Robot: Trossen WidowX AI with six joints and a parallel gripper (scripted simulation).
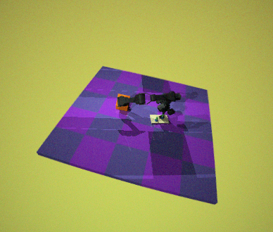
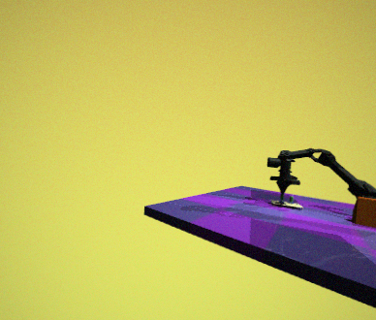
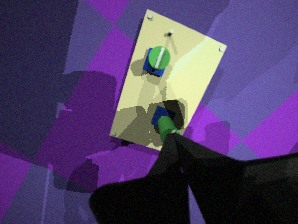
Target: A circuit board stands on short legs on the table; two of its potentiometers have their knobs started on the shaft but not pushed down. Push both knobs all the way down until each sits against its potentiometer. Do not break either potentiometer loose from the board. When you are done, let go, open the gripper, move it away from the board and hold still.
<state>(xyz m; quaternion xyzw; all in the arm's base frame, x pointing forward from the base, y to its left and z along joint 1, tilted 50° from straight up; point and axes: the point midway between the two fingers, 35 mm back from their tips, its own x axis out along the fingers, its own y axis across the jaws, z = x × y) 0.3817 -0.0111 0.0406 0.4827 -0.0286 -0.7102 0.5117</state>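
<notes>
Purple checkered table (image 1: 98,151) (image 2: 227,223) (image 3: 102,55) | tool (image 1: 163,114) (image 2: 282,193) (image 3: 171,137) closed narrow, empty | tips at near green knob (image 3: 167,127)

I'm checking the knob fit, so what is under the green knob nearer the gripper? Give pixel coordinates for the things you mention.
A blue potentiometer (image 3: 159,114) shows partly beneath that knob (image 3: 166,128); the knob covers the rest, and its shaft is hidden.

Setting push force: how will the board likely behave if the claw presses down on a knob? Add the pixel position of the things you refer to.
The pale board (image 1: 154,121) (image 2: 295,206) (image 3: 185,75) looks like a flat, rigid plate, so probably little bending. Pushing on the knob under the claw (image 1: 162,115) (image 2: 281,195) (image 3: 174,136), near one end, might tip it slightly. Being thin, it seems light and may slide if pushed sideways.
</notes>
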